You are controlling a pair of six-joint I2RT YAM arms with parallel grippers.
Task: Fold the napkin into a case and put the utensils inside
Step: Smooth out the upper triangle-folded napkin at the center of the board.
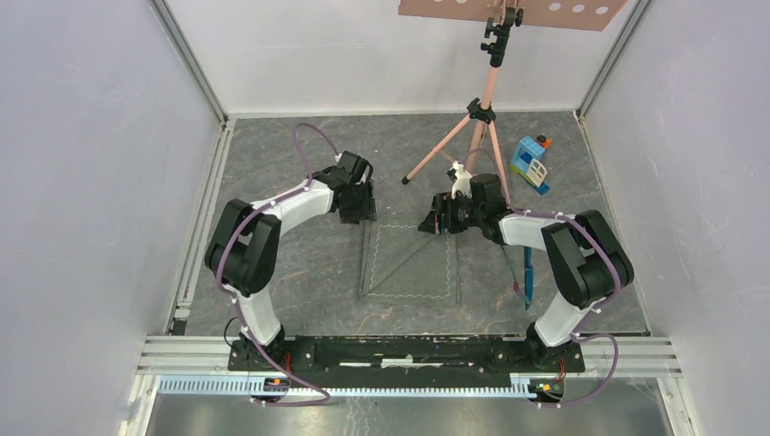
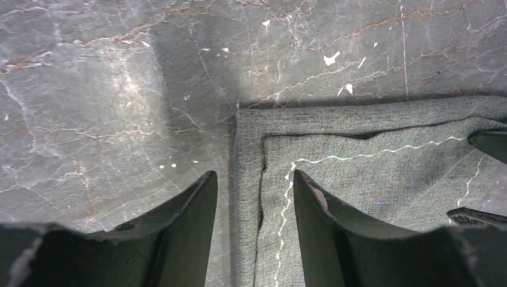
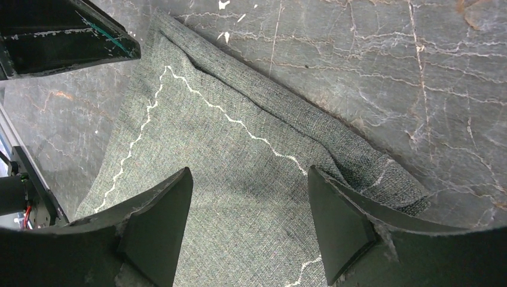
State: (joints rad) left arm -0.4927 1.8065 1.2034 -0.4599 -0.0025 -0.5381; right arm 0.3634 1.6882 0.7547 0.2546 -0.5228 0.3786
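Top external view: the napkin [image 1: 409, 263] lies flat on the floor between the two arms, with a diagonal crease line crossing it. The utensils [image 1: 527, 271] lie on the bare floor to its right, apart from the cloth and beside the right arm. The left gripper [image 1: 357, 211] sits at the napkin's far-left corner and the right gripper [image 1: 443, 218] at its far-right corner. Left wrist view: the left gripper's jaws stand apart astride the napkin's left border, one finger [image 2: 179, 233] over the floor and the other over cloth. Nothing is clamped, and a second layer edge shows just inside the border. Right wrist view: the right gripper's jaws are spread wide above the cloth near a doubled, rumpled corner and grip nothing. Handling: the cloth is judged light, limp and not slippery. It will likely sag and shift when lifted, so take hold at a corner or hemmed edge and catch all layers. The utensils appear slim, light and rigid; grasp them across the handles. Container: no pocket is formed yet, and no utensil is inside the napkin.
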